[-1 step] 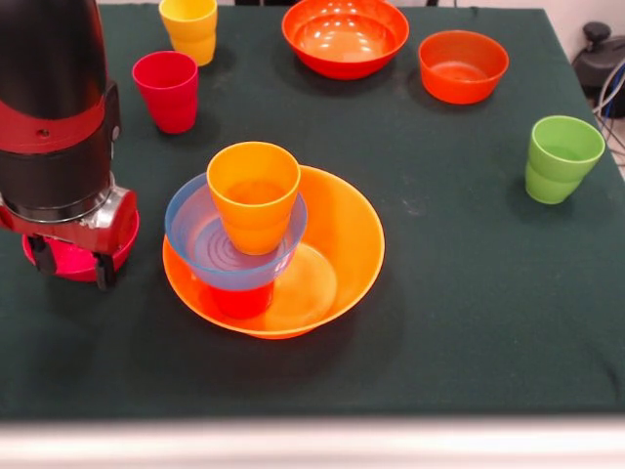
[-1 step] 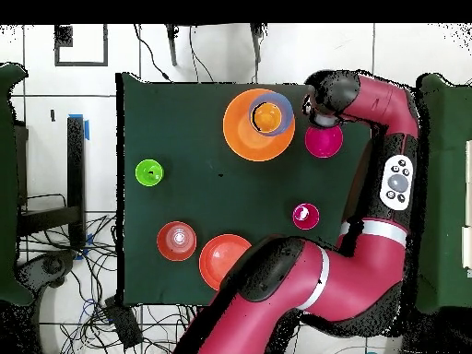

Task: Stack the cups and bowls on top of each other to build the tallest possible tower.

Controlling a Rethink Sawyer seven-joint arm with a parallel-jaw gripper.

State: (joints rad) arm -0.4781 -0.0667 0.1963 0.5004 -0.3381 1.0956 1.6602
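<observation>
Tool (image 1: 70,262) — poised directly over the magenta bowl (image 1: 59,262), prongs down at its rim; they are apart.

Tower (image 1: 256,234) — just beside the tool: wide orange bowl (image 1: 347,234), a red cup under the light blue bowl (image 1: 195,234), orange cup (image 1: 254,195) on top. The upper pieces sit off-centre toward the tool, so a sideways brush in lifting likely topples them.

Farther off — crimson cup (image 1: 168,90), yellow cup (image 1: 190,27), two red-orange bowls, green cup (image 1: 559,156), loose on the worktop (image 1: 469,293).
</observation>
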